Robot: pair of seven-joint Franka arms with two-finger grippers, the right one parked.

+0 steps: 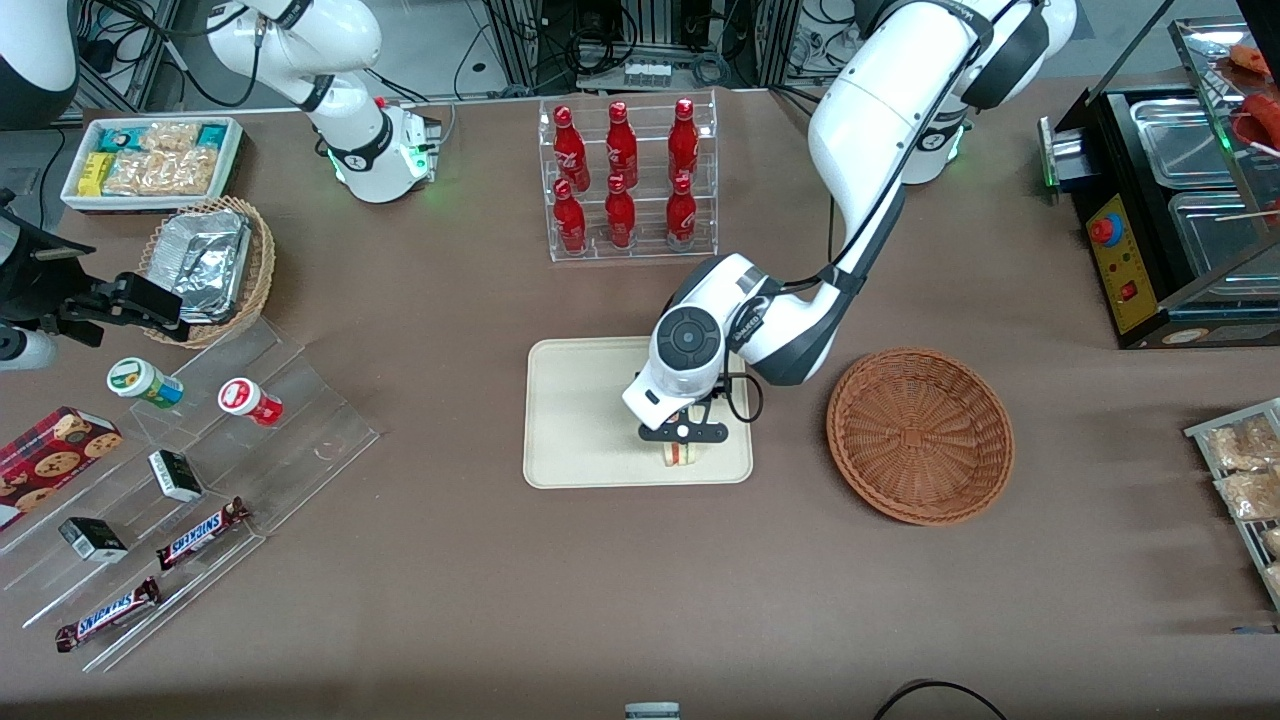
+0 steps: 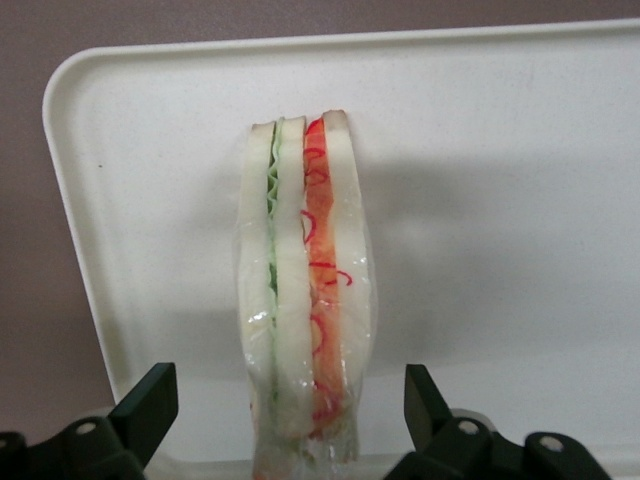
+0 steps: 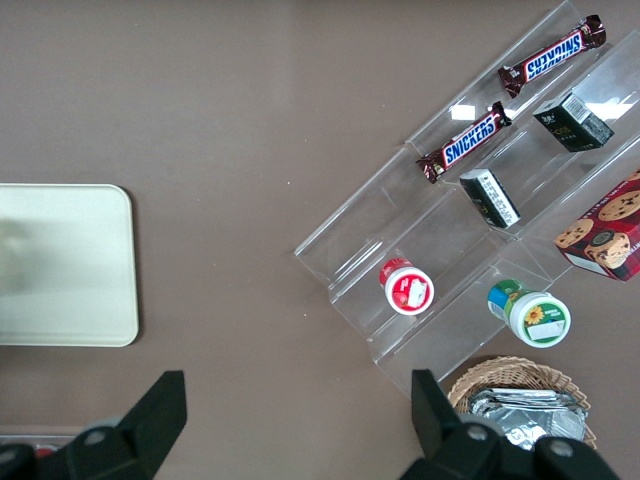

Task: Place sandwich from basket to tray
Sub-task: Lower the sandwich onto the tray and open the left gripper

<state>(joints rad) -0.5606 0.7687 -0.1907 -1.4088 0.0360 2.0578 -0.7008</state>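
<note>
The gripper (image 1: 683,437) hung just above the tray (image 1: 580,420), its fingers (image 2: 150,405) spread clear of the sandwich (image 2: 305,280), which stood on edge on the tray, apparently released, leaving the basket (image 1: 920,435) empty.

Bright, even light; soft shadows.

Table: wide matte brown tabletop (image 1: 420,560)
Background: metal frame racks with black cables (image 1: 640,40)
Light: even, soft shadows
</note>
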